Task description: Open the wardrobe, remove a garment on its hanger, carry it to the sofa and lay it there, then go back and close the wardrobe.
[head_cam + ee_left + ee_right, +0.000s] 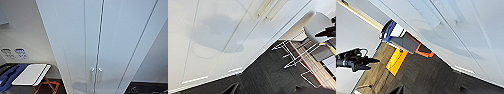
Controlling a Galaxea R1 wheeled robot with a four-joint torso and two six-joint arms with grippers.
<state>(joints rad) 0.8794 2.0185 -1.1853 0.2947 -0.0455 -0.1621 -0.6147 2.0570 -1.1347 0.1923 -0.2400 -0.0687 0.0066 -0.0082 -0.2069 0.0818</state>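
Standing closed across most of the head view, the tall white wardrobe point(107, 42) with two flat full-height doors; the doors meet at a thin dark vertical seam, flush along their visible length. Soft grey shadow on the lower door panels, seen also in the left wrist view point(215, 32). Dark carpeted floor point(268, 75), charcoal, running up to the wardrobe's base; further off, a strip of pale wood-look flooring point(315, 67). White rectangular tabletop point(31, 74), to the left of the wardrobe in the head view, set on crossed orange legs point(50, 87). Blue upholstered piece point(10, 75), partly seen just beyond the tabletop; its identity cannot be told. White round-backed chair point(318, 23) on thin white wire legs, standing to one side of the wardrobe, apart from it. Yellow flat panel point(396, 61) on the floor near the tabletop's orange frame. Pair of small silver vertical handles point(96, 74), one on each door, close on either side of the seam, low in the head view. Claws: fully open on both arms.
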